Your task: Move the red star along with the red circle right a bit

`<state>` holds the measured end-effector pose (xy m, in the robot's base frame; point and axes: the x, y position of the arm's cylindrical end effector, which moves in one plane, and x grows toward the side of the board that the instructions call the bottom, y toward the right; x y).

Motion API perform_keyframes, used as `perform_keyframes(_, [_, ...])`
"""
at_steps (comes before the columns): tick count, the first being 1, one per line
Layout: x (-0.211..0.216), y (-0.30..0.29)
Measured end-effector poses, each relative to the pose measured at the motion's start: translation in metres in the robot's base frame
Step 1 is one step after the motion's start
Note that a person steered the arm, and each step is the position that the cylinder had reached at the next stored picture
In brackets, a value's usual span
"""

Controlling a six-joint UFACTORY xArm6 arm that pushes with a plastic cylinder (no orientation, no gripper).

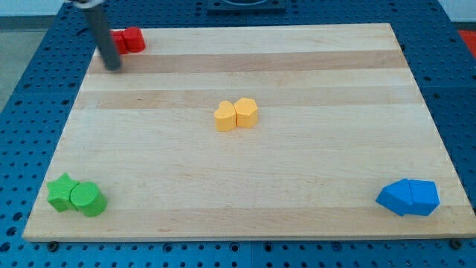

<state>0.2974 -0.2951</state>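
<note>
there are no fingers here, only a dark rod; my tip (pixel 113 65) rests on the worktop (pixel 297 171) in the upper left of the frame, holding nothing. just right of it sit the two red blocks (pixel 128 40), touching each other, shapes unclear. yellow pair (pixel 236 115) at centre, green pair (pixel 76 196) lower left, blue pair (pixel 408 197) lower right.

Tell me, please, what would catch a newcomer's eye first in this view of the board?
Probably the four coloured pairs spread over the wooden board: yellow blocks at the centre, green blocks at the bottom left, blue blocks at the bottom right. At the top left, my tip sits just left of and below the red blocks, partly hiding them.
</note>
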Motion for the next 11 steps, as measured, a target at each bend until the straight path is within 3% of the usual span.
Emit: perform_keyframes(11, [-0.076, -0.005])
